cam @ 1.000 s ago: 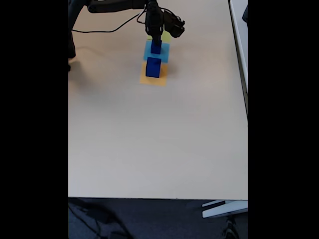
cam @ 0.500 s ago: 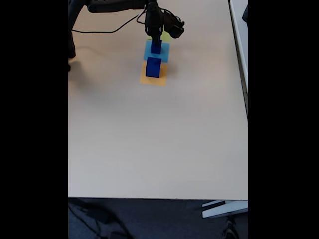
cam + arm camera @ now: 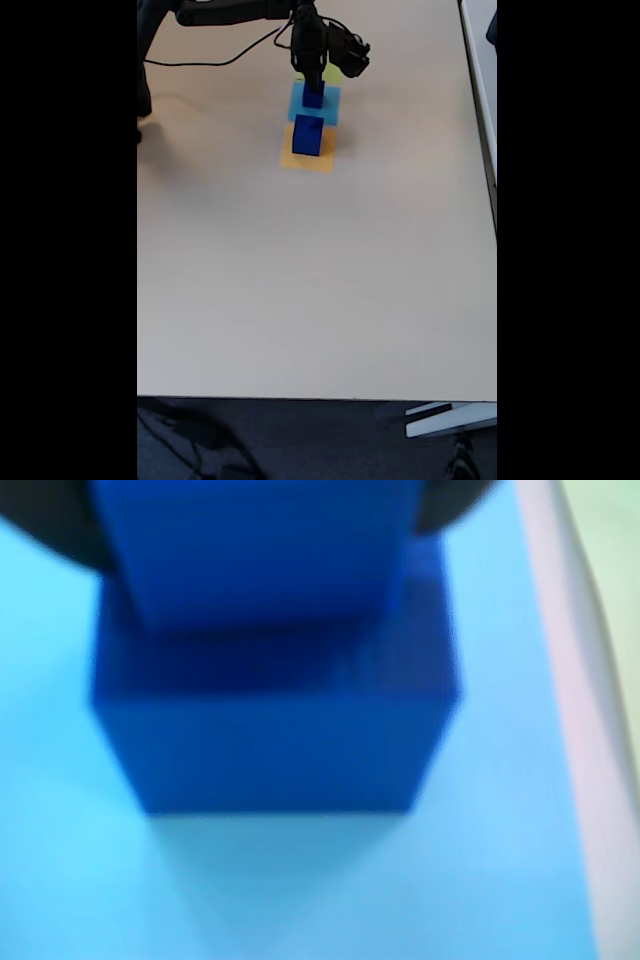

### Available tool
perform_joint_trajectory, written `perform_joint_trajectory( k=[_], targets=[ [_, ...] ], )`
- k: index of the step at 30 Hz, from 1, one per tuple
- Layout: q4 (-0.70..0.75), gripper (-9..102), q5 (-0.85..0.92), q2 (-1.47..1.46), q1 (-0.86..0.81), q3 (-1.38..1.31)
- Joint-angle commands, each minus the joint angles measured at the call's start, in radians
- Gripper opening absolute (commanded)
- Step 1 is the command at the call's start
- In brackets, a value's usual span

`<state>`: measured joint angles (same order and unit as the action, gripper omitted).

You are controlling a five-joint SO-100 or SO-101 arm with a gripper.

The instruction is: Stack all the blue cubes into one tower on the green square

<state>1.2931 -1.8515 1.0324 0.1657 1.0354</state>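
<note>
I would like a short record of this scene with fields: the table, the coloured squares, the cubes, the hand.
table: beige tabletop
squares: flat lime-green square farthest from the camera, flat light-blue square in the middle, flat orange square nearest, in one row
cubes: larger dark blue cube on the orange square; smaller dark blue cubes on the light-blue square, one stacked on another in the wrist view
hand: black robot hand directly above the cubes on the light-blue square; closed on the top one
green square state: no cube seen on it

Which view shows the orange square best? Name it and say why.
The fixed view: the orange square lies whole on the table under a blue cube. The wrist view offers nothing recognisable of it.
</note>
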Motion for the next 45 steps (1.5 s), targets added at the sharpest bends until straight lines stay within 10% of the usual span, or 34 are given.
perform_joint_trajectory(
  k=[1, 45],
  targets=[
    [-0.017, 3, -0.012, 0.091, 0.008, -0.006],
    [-0.017, 18, -0.009, 0.091, 0.015, -0.009]
  ],
)
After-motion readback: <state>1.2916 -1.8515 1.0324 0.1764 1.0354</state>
